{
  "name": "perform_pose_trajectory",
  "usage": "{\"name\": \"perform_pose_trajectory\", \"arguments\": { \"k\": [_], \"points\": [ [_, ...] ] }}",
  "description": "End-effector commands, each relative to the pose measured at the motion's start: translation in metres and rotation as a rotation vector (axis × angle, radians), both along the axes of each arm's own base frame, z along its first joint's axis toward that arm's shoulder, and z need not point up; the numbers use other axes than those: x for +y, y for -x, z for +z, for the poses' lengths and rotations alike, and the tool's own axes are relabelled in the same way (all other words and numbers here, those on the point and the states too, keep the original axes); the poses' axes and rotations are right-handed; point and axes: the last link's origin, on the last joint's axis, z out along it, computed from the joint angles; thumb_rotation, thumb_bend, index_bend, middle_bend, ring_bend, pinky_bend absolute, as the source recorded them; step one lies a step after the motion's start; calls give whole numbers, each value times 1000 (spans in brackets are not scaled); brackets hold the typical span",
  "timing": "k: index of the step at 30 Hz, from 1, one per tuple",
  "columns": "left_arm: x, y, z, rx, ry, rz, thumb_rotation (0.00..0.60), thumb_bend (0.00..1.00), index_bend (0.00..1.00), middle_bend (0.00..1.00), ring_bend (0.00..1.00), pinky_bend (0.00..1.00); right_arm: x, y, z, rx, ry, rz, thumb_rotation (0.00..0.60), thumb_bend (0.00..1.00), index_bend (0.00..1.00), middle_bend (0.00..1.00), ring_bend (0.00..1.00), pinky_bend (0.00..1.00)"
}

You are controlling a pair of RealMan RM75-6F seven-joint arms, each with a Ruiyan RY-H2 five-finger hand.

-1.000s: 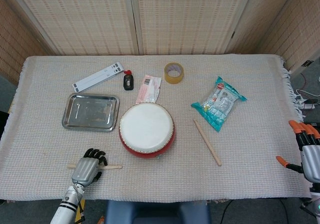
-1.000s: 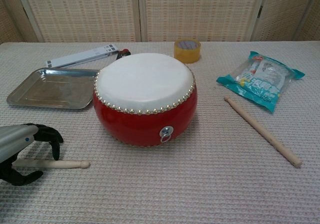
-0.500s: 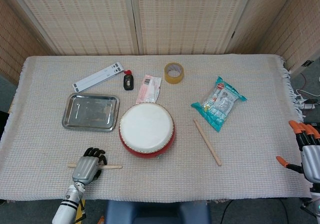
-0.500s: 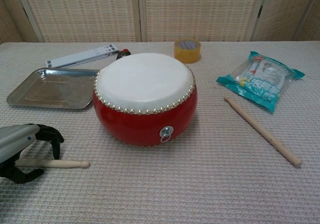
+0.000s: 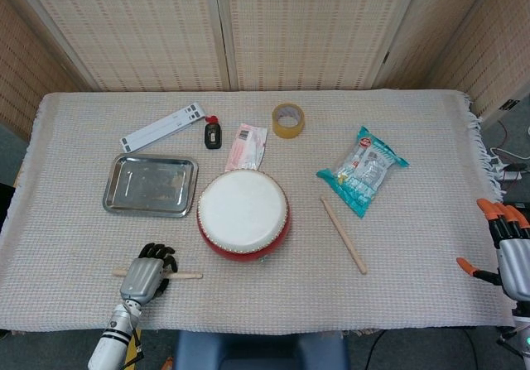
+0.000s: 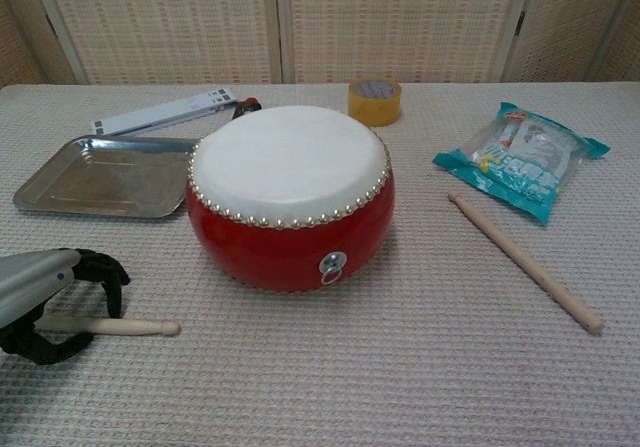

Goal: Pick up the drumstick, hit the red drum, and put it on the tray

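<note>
**Near-left corner: left hand closing on the drumstick**

At the near-left of the bench (image 5: 431,138) my left hand (image 5: 146,272) sits over the drumstick (image 6: 135,326), which lies flat on the cloth with its rounded tip pointing right, toward the red drum (image 6: 290,199). In the chest view the dark fingers (image 6: 103,270) arch over the shaft and the thumb curls under on the near side. I think the stick is enclosed but not yet clamped; I cannot tell from either view whether the pads actually touch the wood. My right hand (image 5: 512,258) hangs off the right edge of the bench, fingers apart, holding nothing.

The tray (image 5: 116,194) lies far-left of the drum, empty. A second stick (image 5: 343,234) lies to the right of the drum, well apart from either hand.

What worries me: the shaft is thin and round, lying on a textured cloth. If I close unevenly it could roll out toward the drum, or I could pinch cloth along with it. The grip is near the middle, but the stick may still droop or pivot once lifted.

Compared with a second ago, the hand has drawn slightly nearer and lower, and the thumb has curled further round under the shaft. The stick itself has not shifted.
</note>
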Motion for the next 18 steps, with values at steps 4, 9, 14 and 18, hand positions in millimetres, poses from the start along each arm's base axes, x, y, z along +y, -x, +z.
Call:
{"name": "perform_pose_trajectory", "arguments": {
  "k": [4, 9, 14, 18],
  "points": [
    [0, 0, -1, -13, -6, 0, 600, 355, 524, 229, 127, 96, 0, 0, 0, 0, 0, -2, 600, 51, 37, 94, 0, 106],
    [-2, 0, -3, -39, -11, 7, 600, 368, 558, 250, 136, 99, 1, 1, 0, -1, -2, -4, 600, 51, 37, 94, 0, 106],
    [-4, 2, -2, -70, -3, 28, 600, 375, 561, 251, 136, 100, 0, 0, 0, -2, -6, -1, 600, 51, 37, 94, 0, 106],
    [-5, 1, 3, -156, -1, 63, 600, 376, 558, 253, 137, 101, 0, -2, 0, -1, -9, 4, 600, 51, 37, 94, 0, 105]
  ]
}}
